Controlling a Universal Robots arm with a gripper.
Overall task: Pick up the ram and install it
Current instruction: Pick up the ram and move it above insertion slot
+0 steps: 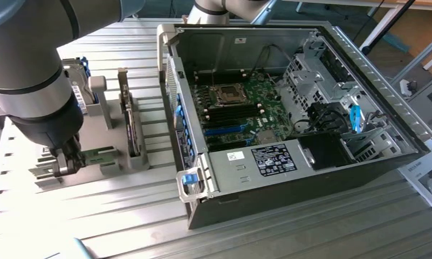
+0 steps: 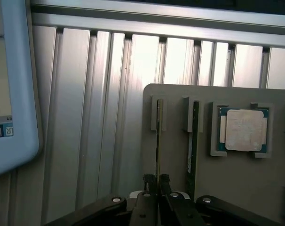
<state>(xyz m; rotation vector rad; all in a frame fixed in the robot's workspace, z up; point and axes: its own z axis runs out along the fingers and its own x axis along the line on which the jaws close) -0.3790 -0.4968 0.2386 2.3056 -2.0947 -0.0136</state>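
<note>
**At the parts holder: end effector pinched on the ram, lift not yet begun**

Between the two slim black fingers of the end effector (image 2: 157, 181) stands the ram (image 2: 157, 136), a long, narrow green circuit-board stick seen edge-on. The fingers press close on both its faces, so I judge them closed on it. The stick sits upright in its slot in the flat grey plastic holder (image 2: 236, 188), so the step in hand looks like the pick-up, with the grip made and nothing raised. Drawing it out calls for a straight pull along the slot without twist, since so thin a board would likely bind or bend. Just beside it a second dark stick (image 2: 194, 136) stands in its own slot, and beyond that lies the square silver processor chip (image 2: 244, 130). The holder rests on the ribbed aluminium bench (image 2: 81, 117). Toward the exterior view's right, the open dark metal computer case (image 1: 388, 97) shows its green motherboard (image 1: 237, 108).
</note>
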